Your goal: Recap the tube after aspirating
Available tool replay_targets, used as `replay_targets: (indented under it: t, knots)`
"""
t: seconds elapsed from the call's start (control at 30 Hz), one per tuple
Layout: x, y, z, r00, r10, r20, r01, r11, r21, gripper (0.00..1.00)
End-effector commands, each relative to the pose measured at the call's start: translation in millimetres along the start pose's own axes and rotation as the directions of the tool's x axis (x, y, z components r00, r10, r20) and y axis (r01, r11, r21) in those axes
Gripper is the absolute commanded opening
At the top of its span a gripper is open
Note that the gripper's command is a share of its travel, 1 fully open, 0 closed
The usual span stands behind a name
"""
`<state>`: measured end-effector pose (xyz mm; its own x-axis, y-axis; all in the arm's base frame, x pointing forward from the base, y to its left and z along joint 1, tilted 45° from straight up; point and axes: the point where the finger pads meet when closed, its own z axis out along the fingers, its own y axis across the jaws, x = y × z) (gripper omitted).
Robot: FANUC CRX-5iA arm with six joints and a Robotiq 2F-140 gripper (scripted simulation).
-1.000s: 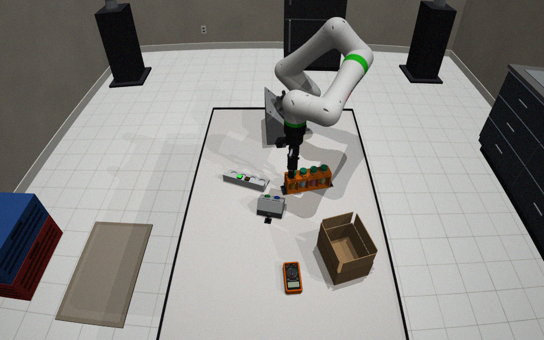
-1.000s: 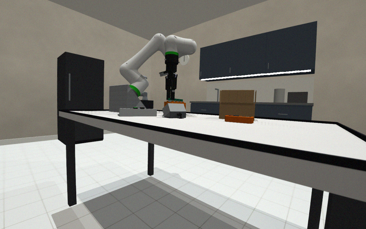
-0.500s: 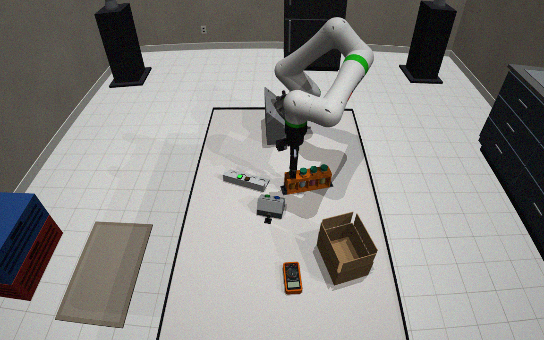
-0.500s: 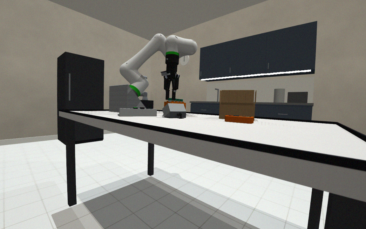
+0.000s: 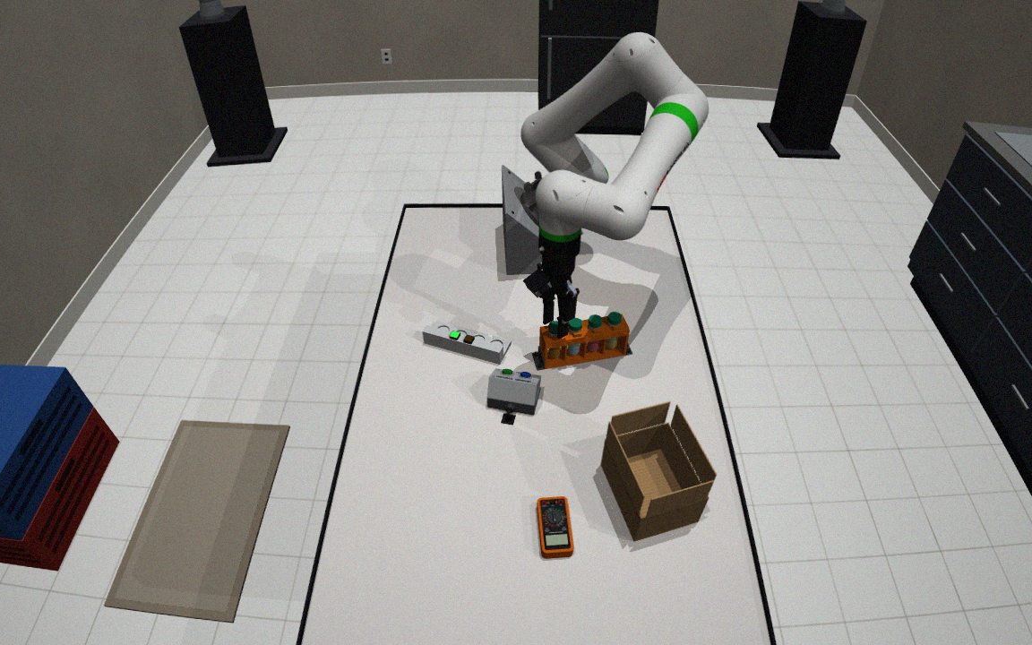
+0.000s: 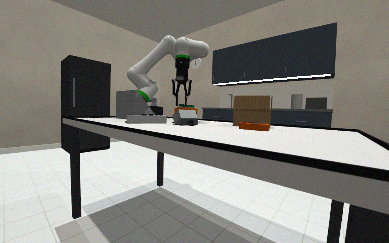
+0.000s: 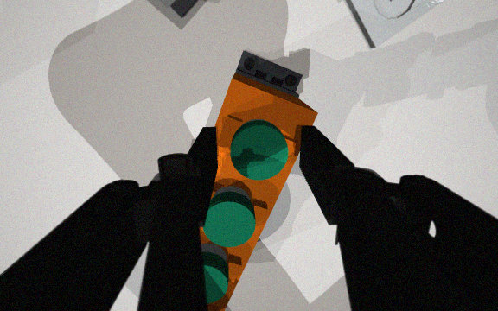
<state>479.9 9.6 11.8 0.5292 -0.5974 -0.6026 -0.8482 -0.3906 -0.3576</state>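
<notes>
The orange decapping station (image 5: 584,343) holds several tubes, each with a green cap on. My gripper (image 5: 560,319) points straight down over the cap of tube 4 (image 5: 556,327), at the rack's end nearest the cap tray. In the wrist view my gripper (image 7: 258,147) is open, and its fingers stand on either side of that cap (image 7: 259,149) with a gap on both sides. The caps of the neighbouring tubes (image 7: 229,218) show lower in that view. The grey cap tray (image 5: 466,340) has its green lamp (image 5: 446,332) lit. Its nests look empty.
The grey key housing (image 5: 513,389) with the green key (image 5: 507,372) and the blue key (image 5: 526,374) sits in front of the rack. An open cardboard box (image 5: 656,468) and an orange multimeter (image 5: 554,525) lie nearer the front of the table.
</notes>
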Motion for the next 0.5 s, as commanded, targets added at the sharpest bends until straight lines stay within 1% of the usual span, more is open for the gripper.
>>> replay_targets:
  t: [0.0, 0.03, 0.43, 0.47]
  knots:
    - [0.3, -0.2, -0.9, 1.000, -0.002, -0.001, 0.002, 1.000, 0.001, 0.41]
    - [0.3, -0.2, -0.9, 1.000, -0.002, -0.001, 0.002, 1.000, 0.001, 0.30]
    - [0.3, -0.3, -0.9, 1.000, -0.002, -0.001, 0.002, 1.000, 0.001, 0.30]
    - [0.4, -0.2, -0.9, 0.999, 0.048, -0.001, -0.048, 0.999, 0.001, 0.30]
